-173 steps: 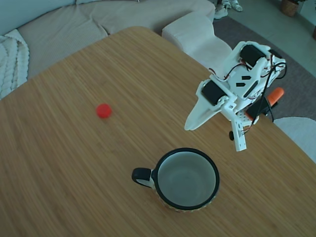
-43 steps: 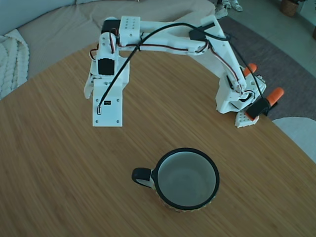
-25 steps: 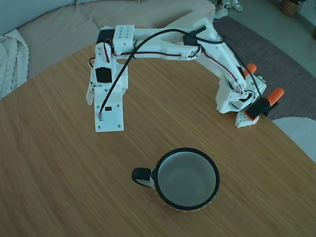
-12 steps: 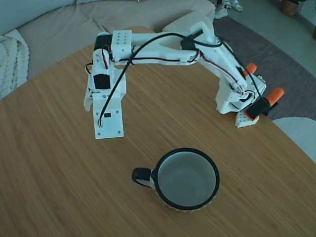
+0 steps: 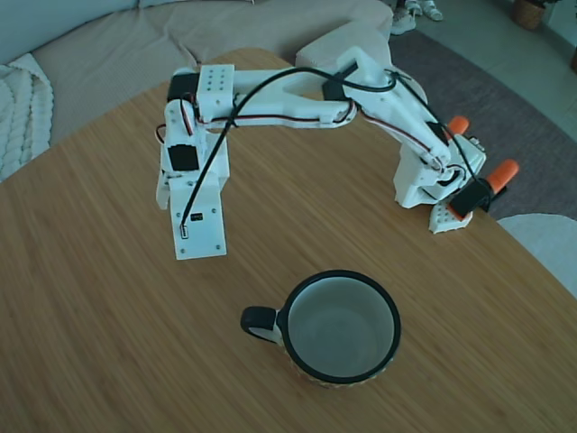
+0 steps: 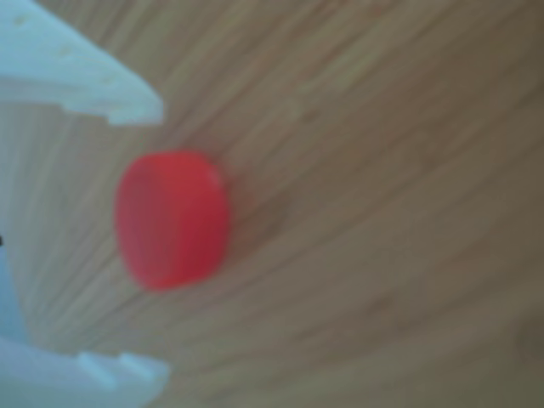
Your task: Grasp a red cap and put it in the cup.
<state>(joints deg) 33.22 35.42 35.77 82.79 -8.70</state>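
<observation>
in the fixed view, a white arm (image 5: 297, 95) is seen stretched from its base (image 5: 437, 180) at the right edge of the wooden table (image 5: 108, 316) across to the left, where its wrist part is pointed down over the tabletop. the red cap is hidden in this view by the wrist and its flat white plate (image 5: 200, 216). the cup (image 5: 341, 327) is set nearer the lower middle of the table, upright, with its black rim and black handle turned to the left of the picture, and its grey-white inside is seen to be bare. the cup is kept well apart from the wrist of the arm. two orange clamp handles (image 5: 502, 171) are seen beside the base at the table's edge, and a beige sofa (image 5: 135, 36) is shown behind the table. in the other view, which is blurred, the red cap (image 6: 172, 219) is shown lying on the wood between the two white fingers of the gripper (image 6: 140, 242); one fingertip (image 6: 127, 98) is seen above it and the other below it. the fingers are held spread, with a gap left on each side of the cap, so the cap is not pinched and is not touched by either finger as far as can be told.
</observation>
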